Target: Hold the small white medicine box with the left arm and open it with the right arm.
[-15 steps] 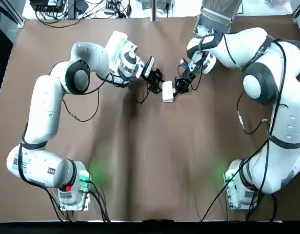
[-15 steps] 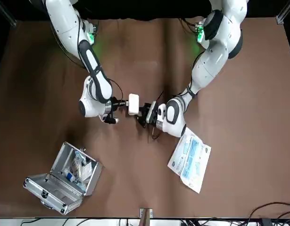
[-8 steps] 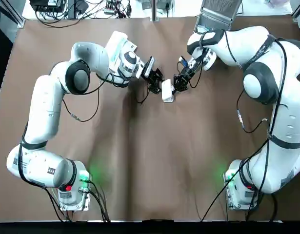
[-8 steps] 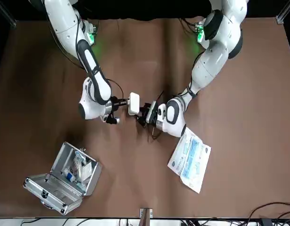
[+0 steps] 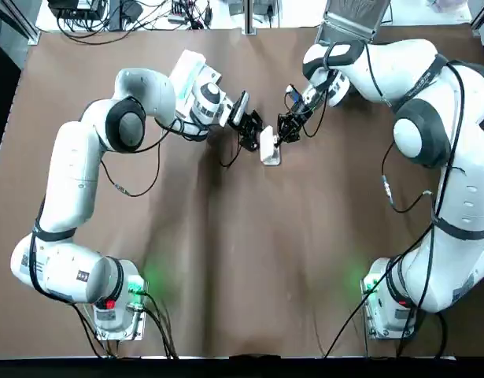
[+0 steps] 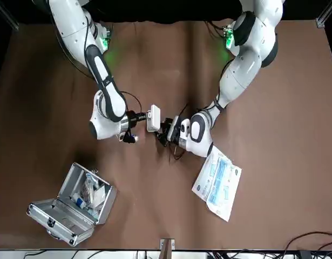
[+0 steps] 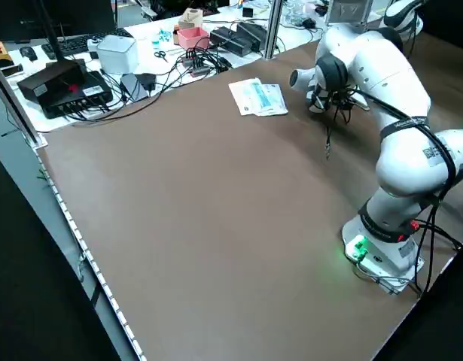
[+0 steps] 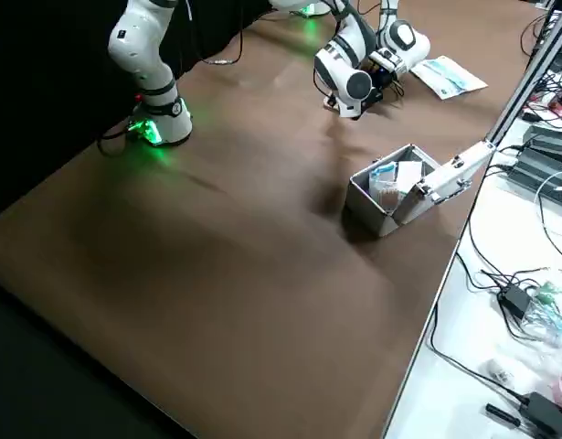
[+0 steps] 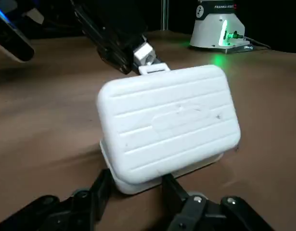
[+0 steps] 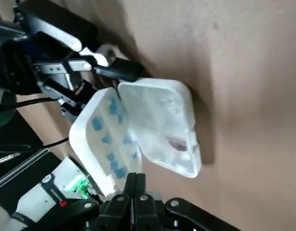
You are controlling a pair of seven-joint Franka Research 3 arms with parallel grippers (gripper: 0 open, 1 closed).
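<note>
The small white medicine box (image 5: 268, 146) stands tilted on edge at the table's far middle, between both grippers. My left gripper (image 5: 254, 136) is shut on the box's lower edge; in the left wrist view its fingers (image 9: 102, 190) clamp the rim under the ribbed shell (image 9: 169, 127). My right gripper (image 5: 283, 132) is shut on the latch tab (image 9: 150, 68) at the opposite edge. In the right wrist view the box (image 10: 152, 130) gapes in a V, with blue pieces showing inside one half. From the front, the box (image 6: 153, 119) sits between the right gripper (image 6: 141, 118) and the left gripper (image 6: 166, 130).
An open metal case (image 6: 74, 208) lies at the far edge on the robot's right, also seen as the case (image 8: 399, 187). A blue-and-white packet (image 6: 218, 183) lies behind my left gripper. Cables and boxes crowd the bench beyond the table edge (image 7: 141, 68).
My right gripper has drawn back toward the far edge and slightly left, pulling the tab. The box has tipped up more on edge and its halves have parted. The left gripper has held still.
</note>
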